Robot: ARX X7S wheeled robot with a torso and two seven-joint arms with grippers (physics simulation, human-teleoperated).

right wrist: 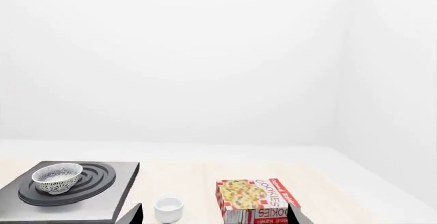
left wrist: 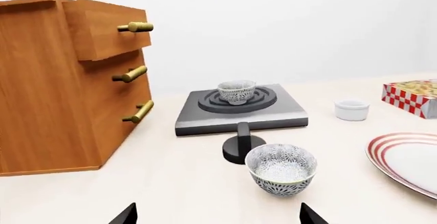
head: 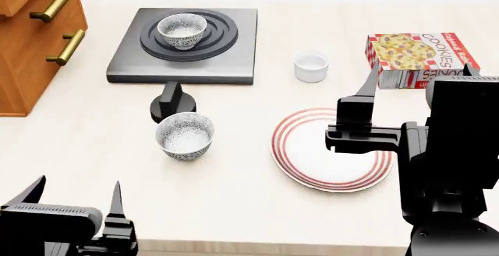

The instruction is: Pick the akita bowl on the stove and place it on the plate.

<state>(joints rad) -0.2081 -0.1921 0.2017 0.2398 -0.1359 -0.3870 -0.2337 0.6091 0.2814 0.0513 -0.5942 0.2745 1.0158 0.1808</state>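
Note:
The akita bowl [head: 182, 30] [left wrist: 236, 91] [right wrist: 57, 177], white with a fine dark pattern, sits upright on the ring burner of the dark grey stove [head: 234, 63] [left wrist: 287, 112] [right wrist: 102, 209]. The red-ringed white plate [head: 312, 156] [left wrist: 402, 157] lies to the right, nearer the front. My left gripper [head: 76, 192] [left wrist: 218, 216] hovers open and empty at the front left, well short of the stove. Beside the plate's right side, my right gripper [head: 421, 72] [right wrist: 215, 215] is raised, open and empty.
A second patterned bowl [head: 184, 135] [left wrist: 281, 169] stands in front of the stove's black knob [head: 172, 101] [left wrist: 240, 144]. A small white cup [head: 311, 67] [right wrist: 169, 208] and a cookie box [head: 417, 54] [right wrist: 256, 198] sit at the back right. A wooden drawer cabinet [head: 31, 34] [left wrist: 61, 81] stands left.

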